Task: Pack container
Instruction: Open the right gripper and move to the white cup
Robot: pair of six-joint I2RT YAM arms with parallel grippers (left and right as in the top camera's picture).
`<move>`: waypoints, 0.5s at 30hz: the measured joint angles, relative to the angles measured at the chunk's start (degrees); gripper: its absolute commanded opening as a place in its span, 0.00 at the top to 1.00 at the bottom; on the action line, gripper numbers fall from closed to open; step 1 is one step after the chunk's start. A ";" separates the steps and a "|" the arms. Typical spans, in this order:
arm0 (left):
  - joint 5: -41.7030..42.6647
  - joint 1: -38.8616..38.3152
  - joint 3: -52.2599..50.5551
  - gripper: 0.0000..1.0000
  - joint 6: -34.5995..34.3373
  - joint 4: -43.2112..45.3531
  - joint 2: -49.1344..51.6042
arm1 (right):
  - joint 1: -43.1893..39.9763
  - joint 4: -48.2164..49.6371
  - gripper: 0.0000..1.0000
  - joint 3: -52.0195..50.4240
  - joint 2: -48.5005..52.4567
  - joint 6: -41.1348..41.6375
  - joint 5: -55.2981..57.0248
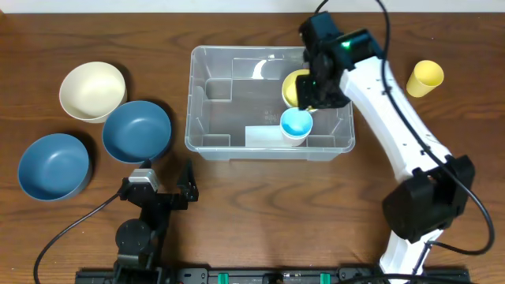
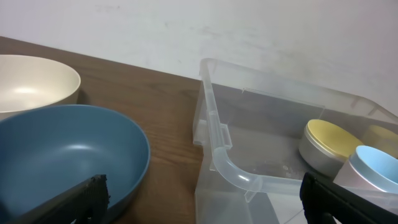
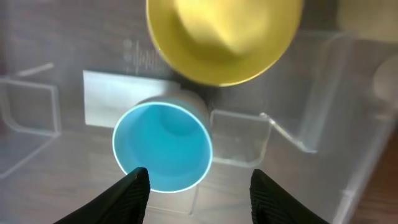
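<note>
The right tool [image 3: 199, 174] hangs half open over the container [image 1: 197, 102], its two dark fingers [image 3: 134, 190] spread narrower than the cup below them and gripping nothing. Directly under it stands a cup [image 3: 163, 149] with a light-blue inside and a white outside, upright on the container floor near the front wall. Just beyond the cup lies a yellow bowl [image 3: 224, 37], close to it, though I cannot tell if the two touch. A pale label [image 3: 109, 96] sits just beside the cup.

The container, a large clear plastic bin, rests on the counter [image 1: 252, 205] at its middle, toward the far edge. Outside it, to the right, a yellow cup [image 1: 425, 77] lies on the wood, well apart from the bin.

The left tool [image 2: 204, 186] is wide open and empty, well above the counter, near the bin's front left corner. Left of the bin sit three bowls: a cream bowl [image 1: 92, 91] farthest back, a blue bowl [image 1: 136, 130] touching it, and a second blue bowl [image 1: 54, 164] nearer the front left.
</note>
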 measured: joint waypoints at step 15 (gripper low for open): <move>0.00 0.00 0.00 0.02 0.00 0.00 0.00 | -25.35 -2.19 0.52 0.70 -2.56 -0.28 0.66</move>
